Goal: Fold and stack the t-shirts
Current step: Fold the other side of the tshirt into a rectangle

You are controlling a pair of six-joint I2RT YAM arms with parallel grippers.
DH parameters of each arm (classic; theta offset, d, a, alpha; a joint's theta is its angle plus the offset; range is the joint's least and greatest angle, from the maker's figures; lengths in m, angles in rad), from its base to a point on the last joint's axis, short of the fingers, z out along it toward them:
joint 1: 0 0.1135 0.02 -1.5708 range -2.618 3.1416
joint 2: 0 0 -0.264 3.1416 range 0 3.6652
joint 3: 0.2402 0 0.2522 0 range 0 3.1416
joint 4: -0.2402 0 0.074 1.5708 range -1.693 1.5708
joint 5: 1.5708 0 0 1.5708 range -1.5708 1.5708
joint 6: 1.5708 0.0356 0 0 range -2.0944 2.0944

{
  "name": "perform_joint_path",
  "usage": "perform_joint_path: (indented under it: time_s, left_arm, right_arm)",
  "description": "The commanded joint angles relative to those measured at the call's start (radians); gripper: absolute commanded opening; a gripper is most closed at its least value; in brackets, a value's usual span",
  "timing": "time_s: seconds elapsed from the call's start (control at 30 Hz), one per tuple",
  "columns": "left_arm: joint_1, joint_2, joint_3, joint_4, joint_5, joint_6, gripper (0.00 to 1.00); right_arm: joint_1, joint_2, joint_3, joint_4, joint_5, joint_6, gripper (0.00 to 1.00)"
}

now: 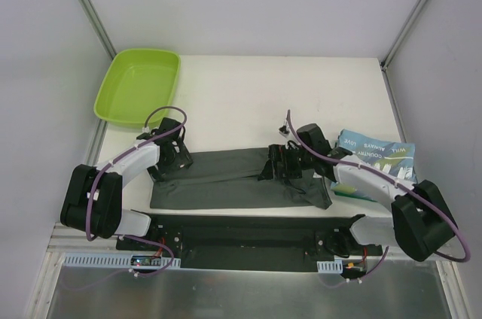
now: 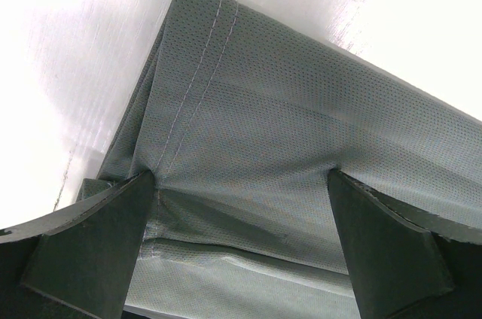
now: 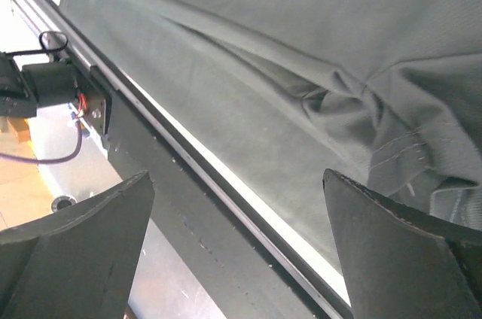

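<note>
I am looking down on a white desk (image 1: pixel 263 93) with one robot arm at each near corner.

A dark grey t-shirt (image 1: pixel 226 180) lies across the near part of the desk, between the two arms. It is folded into a long band running left to right. Its right end is bunched and creased.

The left claw (image 1: pixel 177 157) sits at the left end of this band with its jaws spread wide and nothing between them. In the left wrist view, both fingertips (image 2: pixel 143 183) are low on the grey cloth. One is right at a line of double stitching. I cannot tell whether they press the fabric.

The right claw (image 1: pixel 275 162) is over the right part of the grey shirt. It is also wide open and holds nothing. The right wrist view shows rumpled folds of cloth beyond its fingers, with the black mounting rail (image 3: pixel 188 183) along the desk's near edge below them.

A light blue t-shirt (image 1: pixel 376 161) with white lettering lies folded at the right edge of the desk. It is partly covered by the right arm and sits just beside the grey shirt's right end.

A lime-green tray (image 1: pixel 139 86) sits at the far left corner, well apart from both shirts.
</note>
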Motion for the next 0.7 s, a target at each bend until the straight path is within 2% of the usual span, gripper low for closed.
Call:
perform_joint_path:
  time_s: [0.0, 0.2, 0.4, 0.53, 0.63, 0.67]
  left_arm:
    - [0.011, 0.001, -0.021, -0.006, -0.001, 0.012, 0.99]
    - [0.011, -0.001, -0.023, -0.007, 0.0, 0.011, 0.99]
    - [0.011, 0.002, -0.021, -0.007, -0.001, 0.009, 0.99]
    - [0.011, -0.001, -0.024, -0.007, -0.001, 0.008, 0.99]
    - [0.011, -0.004, -0.024, -0.007, -0.003, 0.008, 0.99]
    - [0.011, -0.004, -0.024, -0.006, -0.003, 0.009, 0.99]
  right_arm:
    - [0.012, -0.083, -0.012, -0.024, -0.027, -0.025, 0.96]
    - [0.012, -0.175, -0.007, -0.113, 0.228, -0.056, 0.96]
    - [0.011, -0.088, -0.004, -0.041, 0.283, 0.029, 0.99]
    - [0.011, -0.021, -0.004, 0.035, 0.282, 0.093, 0.85]
    - [0.012, 0.004, -0.01, 0.052, 0.311, 0.125, 0.69]
    - [0.014, 0.004, -0.014, 0.052, 0.325, 0.131, 0.67]
